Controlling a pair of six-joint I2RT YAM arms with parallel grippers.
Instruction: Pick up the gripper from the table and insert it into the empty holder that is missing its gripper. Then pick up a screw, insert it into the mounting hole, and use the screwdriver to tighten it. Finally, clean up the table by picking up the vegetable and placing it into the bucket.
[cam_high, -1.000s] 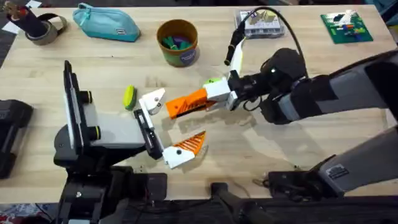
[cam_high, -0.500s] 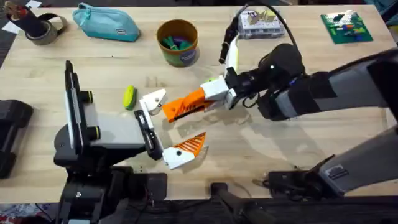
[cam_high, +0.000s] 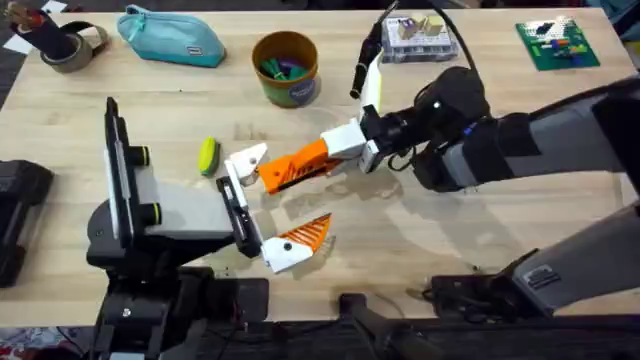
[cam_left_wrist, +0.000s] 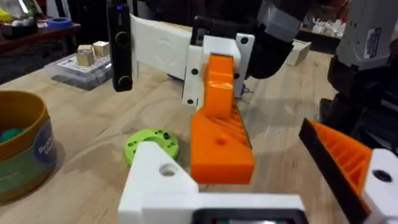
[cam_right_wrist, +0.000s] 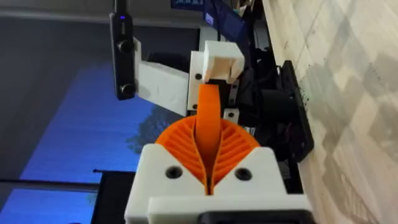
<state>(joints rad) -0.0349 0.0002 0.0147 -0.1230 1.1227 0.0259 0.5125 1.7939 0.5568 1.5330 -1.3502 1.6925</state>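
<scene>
orange ribbed wedge finger hangs mid-frame, clenched by the right gripper (cam_high: 372, 143), tip aimed at the small white angular bracket (cam_high: 243, 160), seemingly for insertion; left gripper's fingers: open.

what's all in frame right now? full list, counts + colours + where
gripper: 1, orange ribbed, table centre, held by the right gripper, tip near the holder
holder: 1, white, left of centre
short finger: 1, orange and white, front centre, at the left arm's end
vegetable: 1, yellow-green, left of the holder
bucket: 1, ochre with dark band, back centre, coloured items inside
pouch: 1, teal, back left
tape roll: 1, back left corner
clear box: 1, back right of centre
green board: 1, back right
green disc: 1, on the table near the gripper
left gripper: open
right gripper: shut on the orange gripper
</scene>
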